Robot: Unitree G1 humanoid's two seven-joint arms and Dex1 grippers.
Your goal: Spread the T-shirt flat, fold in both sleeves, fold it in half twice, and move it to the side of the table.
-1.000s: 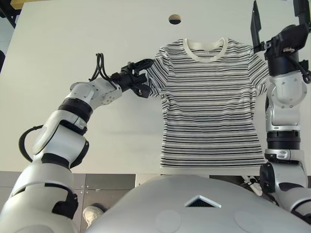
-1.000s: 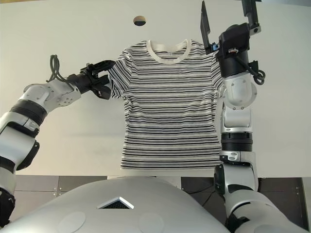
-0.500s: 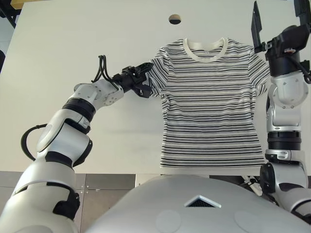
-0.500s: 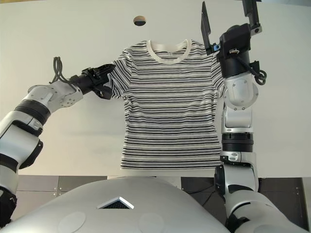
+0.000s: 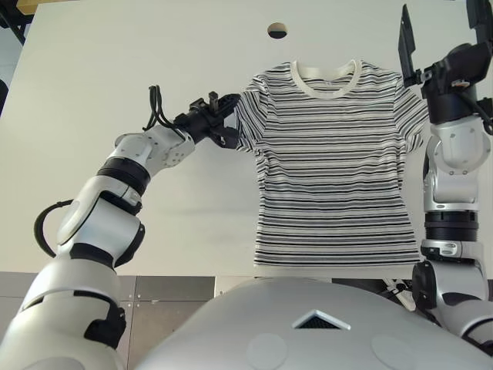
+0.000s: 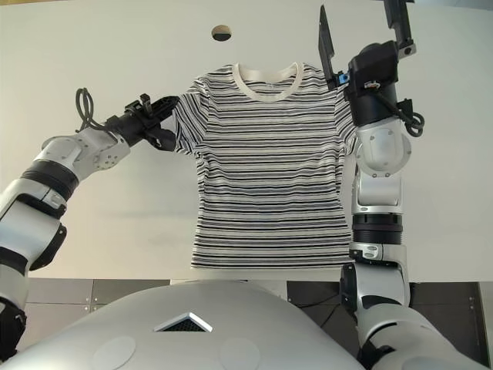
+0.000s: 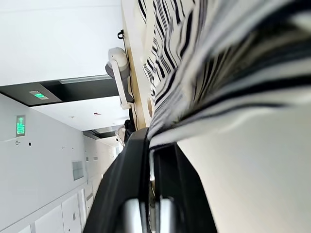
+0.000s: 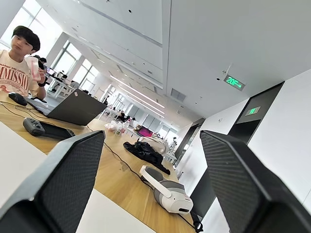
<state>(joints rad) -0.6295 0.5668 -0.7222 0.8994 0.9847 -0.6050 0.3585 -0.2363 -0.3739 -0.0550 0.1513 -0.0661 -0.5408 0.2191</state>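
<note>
On the left of the white desk [image 5: 115,69], the left gripper [image 5: 231,120] sits at the outer hem of the T-shirt's left sleeve [image 5: 249,116]. Over the last second it has crept in towards that hem and then lifted a little towards the far side of the desk. The wrist has also rolled, so the upper finger now points more steeply up than it did half a second ago. Its jaws have closed, one tip above the hem and one below. In the left wrist view the striped cloth is held between the tips of the black fingers [image 7: 132,194]. The T-shirt [image 5: 335,169] lies flat and face up in the middle of the desk, neckband far from the robot and bottom hem at the near edge. It is in the same place as a second ago, apart from a slight tuck along the left sleeve's edge. A small round hole [image 5: 276,30] in the desk lies just beyond its left shoulder. On the right, the right gripper [image 5: 441,15] hangs raised above the T-shirt's right shoulder, pointing up and away, almost exactly where it was. Its jaws are spread wide and hold nothing, and the two dark pads [image 8: 63,189] frame open room in the right wrist view.
</note>
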